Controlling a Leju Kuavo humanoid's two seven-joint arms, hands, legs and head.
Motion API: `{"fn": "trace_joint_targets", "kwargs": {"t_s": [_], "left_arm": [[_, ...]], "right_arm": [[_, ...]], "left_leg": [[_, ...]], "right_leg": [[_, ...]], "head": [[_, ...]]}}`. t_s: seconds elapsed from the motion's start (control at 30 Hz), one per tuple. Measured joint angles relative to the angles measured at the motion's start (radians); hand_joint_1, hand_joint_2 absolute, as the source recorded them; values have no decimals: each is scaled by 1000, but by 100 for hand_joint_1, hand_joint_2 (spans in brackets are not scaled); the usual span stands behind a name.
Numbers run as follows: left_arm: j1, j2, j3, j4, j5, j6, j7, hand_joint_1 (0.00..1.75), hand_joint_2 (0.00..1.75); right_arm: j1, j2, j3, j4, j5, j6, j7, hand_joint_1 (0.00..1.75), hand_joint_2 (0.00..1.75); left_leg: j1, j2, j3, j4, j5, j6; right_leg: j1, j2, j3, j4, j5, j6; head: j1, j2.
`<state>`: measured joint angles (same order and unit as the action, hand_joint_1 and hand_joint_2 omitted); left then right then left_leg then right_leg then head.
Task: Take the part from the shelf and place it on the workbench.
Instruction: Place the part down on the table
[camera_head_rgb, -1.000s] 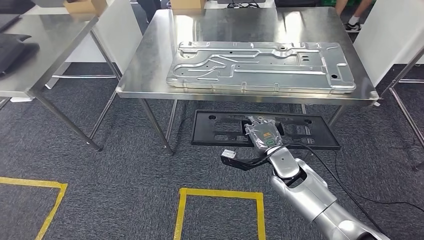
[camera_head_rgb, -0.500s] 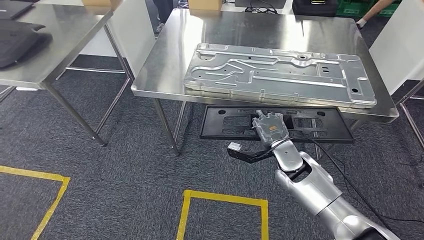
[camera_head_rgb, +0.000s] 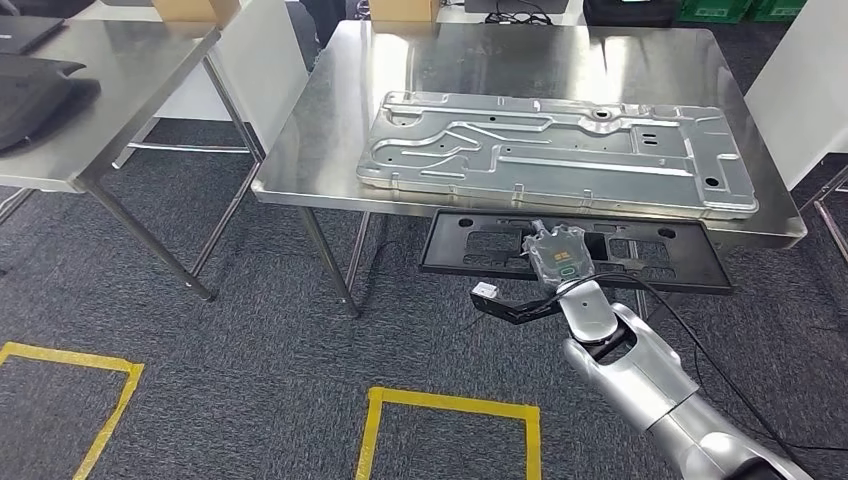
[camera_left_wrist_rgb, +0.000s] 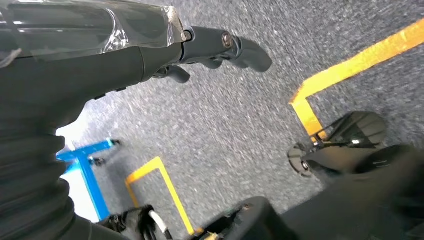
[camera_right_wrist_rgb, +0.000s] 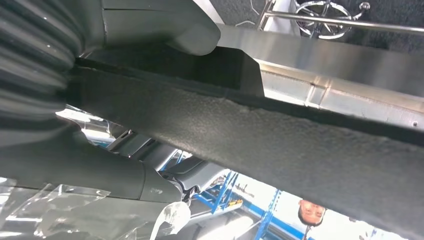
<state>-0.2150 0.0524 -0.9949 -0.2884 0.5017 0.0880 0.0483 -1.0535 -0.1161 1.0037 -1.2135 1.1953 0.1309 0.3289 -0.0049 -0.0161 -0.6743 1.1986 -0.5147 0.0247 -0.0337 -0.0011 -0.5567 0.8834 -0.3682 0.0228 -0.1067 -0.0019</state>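
Note:
The part is a long black plastic frame (camera_head_rgb: 465, 245) with cut-outs, held level just in front of and below the front edge of the steel workbench (camera_head_rgb: 320, 150). My right hand (camera_head_rgb: 560, 258) grips its near long edge at the middle, with the silver arm coming in from the lower right. In the right wrist view the part's rough black edge (camera_right_wrist_rgb: 300, 145) runs across the picture, with the thumb (camera_right_wrist_rgb: 150, 25) pressed on it and the bench's front edge behind. My left hand (camera_left_wrist_rgb: 220, 45) hangs over the carpet, its fingers apart and holding nothing.
A large stamped metal sheet (camera_head_rgb: 555, 150) covers much of the workbench's middle and right. A second steel table (camera_head_rgb: 100, 100) with a dark object stands at the left. Yellow tape squares (camera_head_rgb: 450, 410) mark the carpet. A person (camera_right_wrist_rgb: 310, 212) stands beyond the bench.
The camera has shifted and the bench now looks closer. My right hand has carried the black part up and forward, so its far edge now sits at the bench's front edge.

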Motion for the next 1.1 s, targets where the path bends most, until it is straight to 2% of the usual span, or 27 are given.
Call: {"fn": "trace_joint_targets", "kwargs": {"t_s": [0.03,0.07,0.1,0.17,0.2,0.23,0.27,0.33,0.37,0.4,0.47,0.5,0.53,0.57,0.63,0.7,0.73,0.77,0.83,0.87,0.9,0.97,1.0,1.03,1.07,1.1], "left_arm": [[2,0,0,0,-5,1,-1,0,175],[4,-1,0,0,-10,2,-1,0,175],[6,-1,0,0,-14,4,-1,0,175],[6,-1,1,0,-18,7,-1,0,175],[5,-2,1,0,-19,8,-1,0,175],[3,-2,2,0,-19,9,1,0,175],[2,-2,3,0,-19,10,2,0,175],[2,-5,6,0,-19,11,4,0,175],[2,-7,7,0,-19,11,3,0,175],[1,-8,7,0,-20,11,2,0,175],[0,-11,9,0,-21,11,1,0,175],[1,-12,9,0,-23,11,1,0,175],[3,-14,9,0,-25,11,0,0,175],[6,-16,10,0,-27,11,0,0,175],[7,-19,10,0,-30,11,0,0,175],[4,-21,11,0,-33,11,1,0,175],[2,-21,12,0,-33,11,1,0,175],[0,-22,12,0,-33,11,1,0,175],[-1,-22,13,0,-34,12,0,0,175],[-1,-23,13,0,-33,12,0,0,175],[-2,-23,14,0,-33,12,0,0,175],[-4,-25,14,0,-33,13,0,0,175],[-2,-25,14,0,-32,14,0,0,175],[-2,-26,14,0,-31,14,-1,0,175],[-1,-28,15,-1,-31,14,-2,0,175],[-1,-29,15,-1,-30,14,-2,0,175]], "right_arm": [[3,-1,0,0,0,2,1,175,175],[4,-2,0,0,1,4,3,175,175],[4,-2,0,0,3,7,5,175,175],[-1,-3,-1,-2,10,14,14,175,175],[-6,-3,-1,-4,15,20,19,175,175],[-9,-4,-2,-6,20,26,23,175,175],[-11,-4,-2,-9,25,33,25,175,175],[-20,-6,-2,-17,39,44,26,175,175],[-27,-6,-2,-22,45,49,26,175,175],[-35,-8,-2,-26,51,55,25,175,175],[-43,-12,-2,-35,60,69,21,175,175],[-45,-16,-2,-38,65,77,18,175,175],[-46,-18,-1,-42,69,84,15,175,175],[-47,-20,-1,-45,72,90,12,175,175],[-52,-23,-1,-52,77,97,10,175,175],[-62,-26,0,-56,81,100,8,175,175],[-67,-29,0,-59,83,101,7,175,175],[-72,-30,0,-61,84,102,7,175,175],[-79,-32,0,-66,85,102,6,175,175],[-84,-32,0,-68,85,102,6,175,175],[-89,-32,0,-70,85,102,6,175,175],[-94,-32,0,-75,85,102,6,175,175],[-94,-32,1,-76,85,102,6,175,175],[-93,-32,1,-77,85,102,5,175,175],[-92,-31,1,-77,85,102,5,175,175],[-92,-31,1,-78,85,102,5,175,175]], "left_leg": [[2,0,-12,12,10,0],[1,1,-2,-22,41,3],[-2,1,26,-92,84,11],[-18,6,95,-252,161,38],[-28,9,118,-309,178,52],[-35,11,132,-343,182,63],[-39,11,140,-360,178,69],[-33,12,160,-373,173,74],[-31,11,170,-374,171,75],[-29,11,179,-374,170,76],[-30,9,190,-373,162,80],[-29,7,197,-372,156,79],[-28,5,206,-372,149,77],[-27,3,217,-372,140,74],[-23,0,242,-370,118,63],[-24,-2,258,-368,94,53],[-27,-3,262,-369,86,50],[-28,-4,266,-369,80,48],[-29,-3,273,-357,68,39],[-26,-1,262,-324,54,32],[-22,1,234,-268,31,24],[-13,4,135,-104,-30,10],[-10,5,88,-39,-50,7],[-10,6,56,-7,-52,8],[-11,6,46,-21,-30,14],[-16,6,58,-77,13,26]], "right_leg": [[0,0,6,0,-5,1],[0,0,14,-1,-10,3],[0,0,24,-2,-15,4],[-1,-2,43,-10,-22,9],[-2,-2,49,-13,-26,13],[-1,-2,54,-12,-27,19],[3,-1,58,-7,-27,24],[5,-1,54,18,-38,32],[5,-1,40,50,-57,34],[4,0,10,107,-85,36],[6,0,-72,254,-139,39],[6,0,-109,307,-150,41],[6,0,-130,322,-142,43],[5,0,-132,299,-116,46],[1,0,-89,156,-19,54],[-4,2,-43,29,32,53],[-6,4,-33,4,36,48],[-7,5,-27,-3,24,39],[-13,5,-15,-3,24,27],[-15,4,-8,-3,20,22],[-16,4,-2,-4,17,19],[-14,4,7,-4,8,15],[-12,4,13,-4,2,15],[-9,4,19,-4,-4,14],[-4,4,28,-4,-11,14],[2,4,39,-6,-17,13]], "head": [[0,0],[0,0],[0,0],[0,0],[0,0],[0,0],[0,0],[0,0],[0,0],[0,0],[0,0],[0,0],[0,0],[0,0],[0,0],[1,0],[1,0],[1,0],[1,0],[1,0],[1,0],[1,0],[1,0],[1,0],[1,0],[1,0]]}}
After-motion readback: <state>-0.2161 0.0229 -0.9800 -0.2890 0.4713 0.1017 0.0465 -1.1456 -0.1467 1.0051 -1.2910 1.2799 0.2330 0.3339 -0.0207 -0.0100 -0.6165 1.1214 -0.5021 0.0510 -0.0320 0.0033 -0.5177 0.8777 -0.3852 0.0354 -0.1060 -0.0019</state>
